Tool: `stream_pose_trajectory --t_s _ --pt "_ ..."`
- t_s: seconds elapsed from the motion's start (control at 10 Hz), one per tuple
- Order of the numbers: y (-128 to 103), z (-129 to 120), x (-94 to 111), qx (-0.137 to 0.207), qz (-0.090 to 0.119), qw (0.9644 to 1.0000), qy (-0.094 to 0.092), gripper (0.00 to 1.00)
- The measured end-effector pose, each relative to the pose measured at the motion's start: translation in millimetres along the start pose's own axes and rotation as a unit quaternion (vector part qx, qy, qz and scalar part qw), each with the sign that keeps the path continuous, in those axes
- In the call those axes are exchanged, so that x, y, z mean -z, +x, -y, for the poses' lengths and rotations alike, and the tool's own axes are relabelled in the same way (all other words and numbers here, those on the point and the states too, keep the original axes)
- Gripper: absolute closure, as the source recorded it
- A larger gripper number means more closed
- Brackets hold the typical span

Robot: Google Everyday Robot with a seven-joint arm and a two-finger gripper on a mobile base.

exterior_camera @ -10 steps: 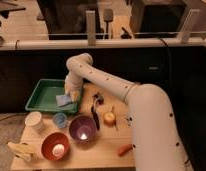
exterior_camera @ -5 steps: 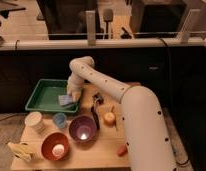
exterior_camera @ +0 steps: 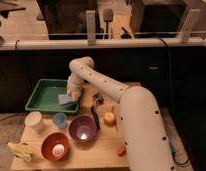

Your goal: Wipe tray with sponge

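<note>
**Status – 1 arm, 1 tool, 1 target**

The gripper (exterior_camera: 72,94) is lowered into the right-hand front corner of the green tray (exterior_camera: 42,88), directly over the blue sponge (exterior_camera: 64,99). The sponge is above the tray floor, close to the right wall. The gripper and sponge appear to be touching. How far the jaws are open cannot be told from this view, but they most likely grip the sponge.

**Arm posture**

The arm rises from the lower right of the view, bends at a high elbow above the tray's right edge, and drops down to the wrist. This approach probably serves 2 purposes – it carries the arm over the objects on the worktop (exterior_camera: 98,156), and it lets the wrist press downward onto the sponge.

**Surroundings**

The tray sits at the rear left of the worktop. In front of it stand a white cup (exterior_camera: 34,120), a small blue cup (exterior_camera: 59,119), a purple bowl (exterior_camera: 74,125) and a red bowl (exterior_camera: 46,142), all clear of the tray.

**Assessment**

Most of the tray floor to the left of the sponge is bare. The wiping step appears to be in hand, with a leftward stroke as the likely next requirement. Downward pressure must be kept moderate, as the tray could slide toward the cups.
</note>
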Motion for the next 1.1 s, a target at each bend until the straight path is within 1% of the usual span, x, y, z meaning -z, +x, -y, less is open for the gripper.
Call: stream_pose_trajectory --t_s 0.1,0.3,0.4,0.5,0.7,0.8,0.9,1.1 --pt "-5 1 -1 -0.004 0.006 1.0 0.006 1.0" --pt "-24 5 -3 -0.024 0.025 0.9989 0.031 1.0" --pt "-39 10 -7 -0.035 0.033 0.998 0.041 1.0" --pt "-47 13 -8 -0.042 0.032 0.9978 0.04 1.0" --pt "-58 15 -13 -0.062 0.027 0.9972 0.031 1.0" --pt "-57 14 -17 -0.072 0.021 0.9969 0.024 1.0" --pt "-52 13 -18 -0.082 0.014 0.9963 0.018 1.0" --pt "-47 15 -25 -0.094 0.004 0.9955 0.005 1.0"
